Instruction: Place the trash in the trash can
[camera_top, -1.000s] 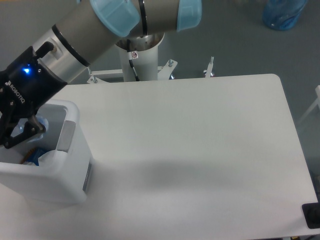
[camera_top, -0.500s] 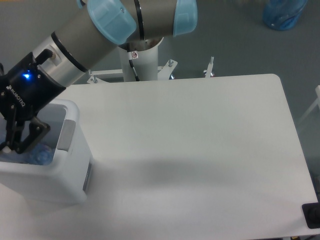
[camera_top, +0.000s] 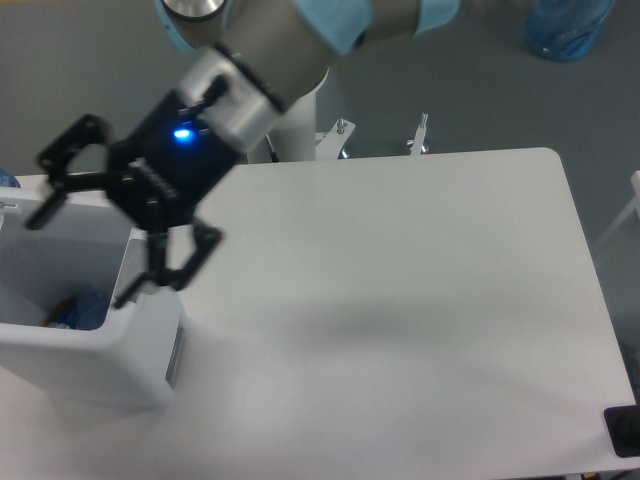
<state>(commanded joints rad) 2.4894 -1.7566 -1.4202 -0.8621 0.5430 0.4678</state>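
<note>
The desk is being left bare beside the trash can. Above the can's rim the end effector is being held spread wide, empty. Bluish trash is lying inside; retreat seems next.

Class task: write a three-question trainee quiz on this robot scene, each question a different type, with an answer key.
1. True or false: the gripper is open and holds nothing.
2. Where does the bluish trash lie? A) on the table B) inside the trash can C) in the gripper
3. Fill in: the trash can stands at the table's ____ edge in the picture.

Key: 1 true; 2 B; 3 left.
</note>
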